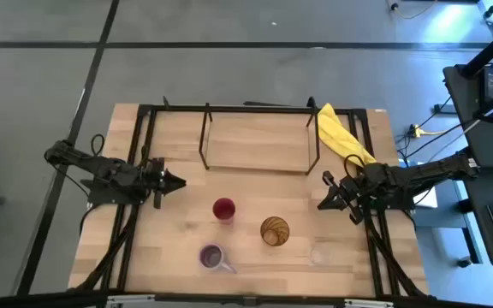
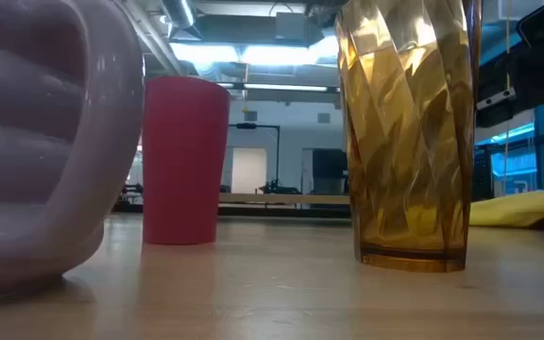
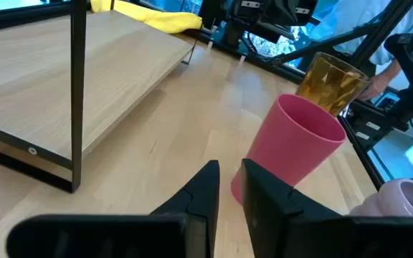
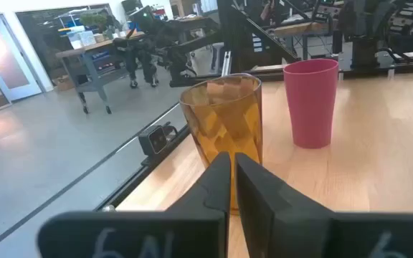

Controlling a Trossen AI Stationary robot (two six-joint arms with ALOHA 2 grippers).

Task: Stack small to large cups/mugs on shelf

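Note:
The magenta-red cup (image 1: 223, 209), the amber tumbler (image 1: 274, 231) and the lavender mug (image 1: 212, 256) stand upright on the tabletop, in front of the shelf (image 1: 255, 141). A small clear glass (image 1: 319, 254) shows faintly to the right of the tumbler. My left gripper (image 1: 174, 181) hovers left of the magenta cup (image 3: 292, 150), its fingers nearly together and holding nothing. My right gripper (image 1: 323, 192) hangs right of the amber tumbler (image 4: 224, 118), also shut and empty. The shelf board (image 3: 84, 64) has nothing on it.
A yellow cloth (image 1: 341, 137) lies at the shelf's right end, by the right arm. Black frame rails run along both table sides. The low view shows the mug (image 2: 36, 142), cup (image 2: 185, 161) and tumbler (image 2: 409, 132) standing apart from each other.

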